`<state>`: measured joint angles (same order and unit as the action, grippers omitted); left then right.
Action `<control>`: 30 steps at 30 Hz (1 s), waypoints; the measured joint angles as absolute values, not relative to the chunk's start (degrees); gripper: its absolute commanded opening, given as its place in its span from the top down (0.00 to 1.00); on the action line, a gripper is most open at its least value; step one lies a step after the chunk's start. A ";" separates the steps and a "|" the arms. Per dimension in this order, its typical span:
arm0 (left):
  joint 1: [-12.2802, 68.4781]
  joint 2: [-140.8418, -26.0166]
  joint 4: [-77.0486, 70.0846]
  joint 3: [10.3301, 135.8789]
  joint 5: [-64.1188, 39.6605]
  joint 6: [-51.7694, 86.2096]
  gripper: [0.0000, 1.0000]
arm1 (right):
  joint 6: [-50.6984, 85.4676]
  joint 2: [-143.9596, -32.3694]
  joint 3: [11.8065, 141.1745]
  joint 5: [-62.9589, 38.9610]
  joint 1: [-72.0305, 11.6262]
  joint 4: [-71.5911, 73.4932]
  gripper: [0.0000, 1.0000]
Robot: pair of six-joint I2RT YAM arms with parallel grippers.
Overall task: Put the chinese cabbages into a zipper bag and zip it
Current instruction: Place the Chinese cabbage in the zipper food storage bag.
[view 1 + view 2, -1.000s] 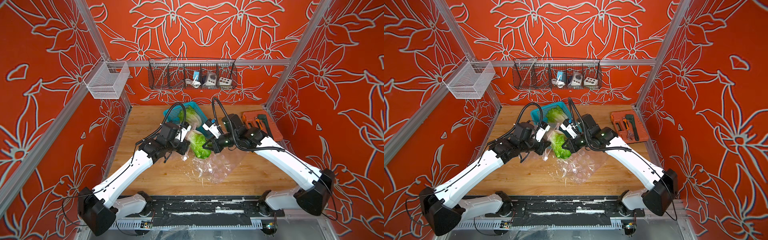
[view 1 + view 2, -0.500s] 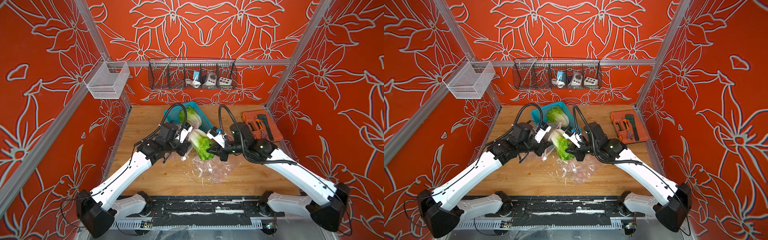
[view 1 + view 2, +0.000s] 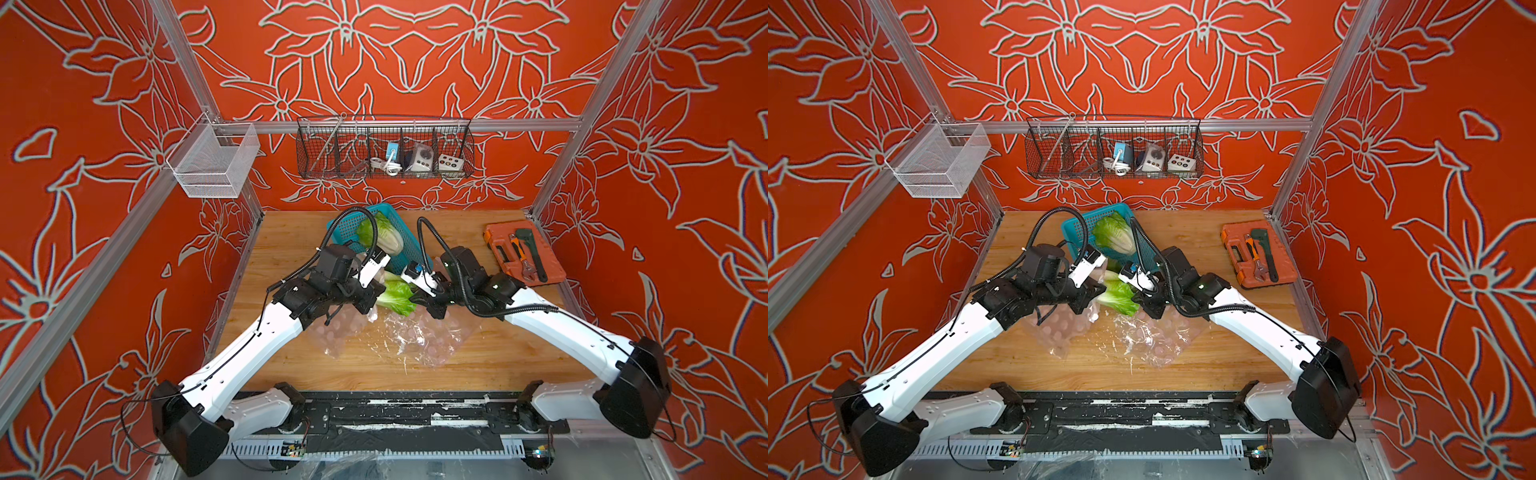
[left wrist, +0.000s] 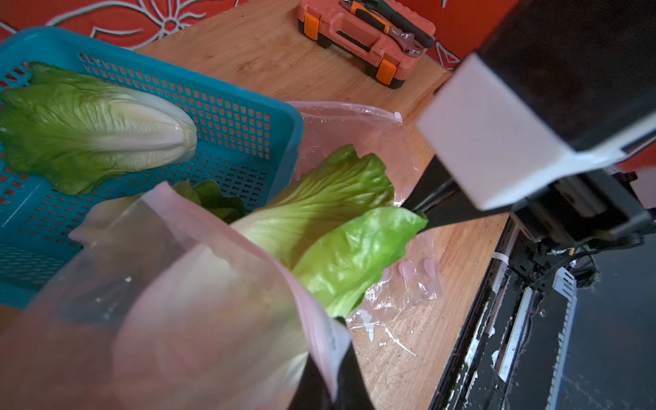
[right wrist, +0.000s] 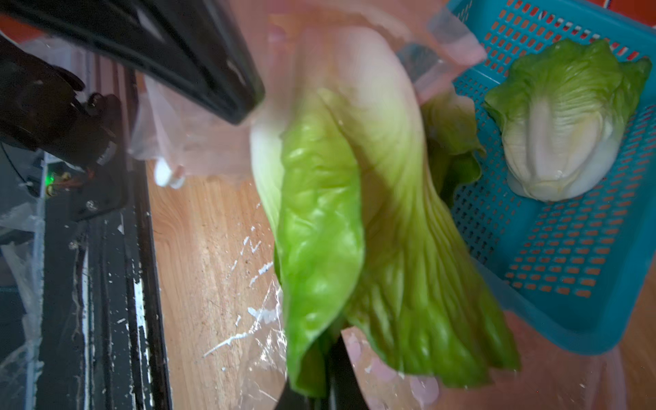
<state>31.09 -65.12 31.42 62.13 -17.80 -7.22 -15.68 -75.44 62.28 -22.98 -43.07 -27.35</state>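
Observation:
One of the chinese cabbages (image 3: 397, 293) hangs between my two grippers, its white base pointing into the mouth of the clear pinkish zipper bag (image 3: 415, 336). My right gripper (image 3: 417, 293) is shut on its green leaf tips (image 5: 319, 355). My left gripper (image 3: 371, 305) is shut on the bag's rim (image 4: 319, 319) and holds the mouth up. In the left wrist view the cabbage (image 4: 330, 220) sits partly behind the lifted film. A second cabbage (image 3: 384, 235) lies in the blue basket (image 3: 409, 249). Darker leaves (image 4: 213, 198) show behind the bag.
An orange tool case (image 3: 523, 257) with a wrench and pliers sits at the back right of the wooden table. A black wire rack (image 3: 384, 149) and a white mesh basket (image 3: 214, 162) hang on the walls. The bag's loose end spreads toward the table's front.
My right arm swung out to the right and came back, keeping the cabbage pinched near the bag mouth. The left arm has hardly moved and still holds the rim.

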 measured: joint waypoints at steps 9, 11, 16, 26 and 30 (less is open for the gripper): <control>31.09 -65.28 31.48 62.26 -17.12 -8.43 0.96 | -21.91 -68.97 60.58 -19.99 -45.19 -27.66 1.00; 31.09 -65.56 30.98 62.24 -18.39 -8.10 0.96 | -22.35 -69.49 60.77 -20.25 -46.00 -27.20 1.00; 31.11 -65.82 29.04 61.84 -21.50 -7.66 0.96 | -23.49 -73.87 62.74 -19.79 -47.66 -24.95 1.00; 31.14 -64.86 25.80 58.02 -25.82 -7.22 0.97 | -13.74 -76.64 62.52 -24.97 -44.36 -10.61 1.00; 31.11 -63.46 24.01 57.67 -26.87 -7.03 0.97 | -9.65 -78.54 64.16 -28.32 -43.90 -8.34 0.95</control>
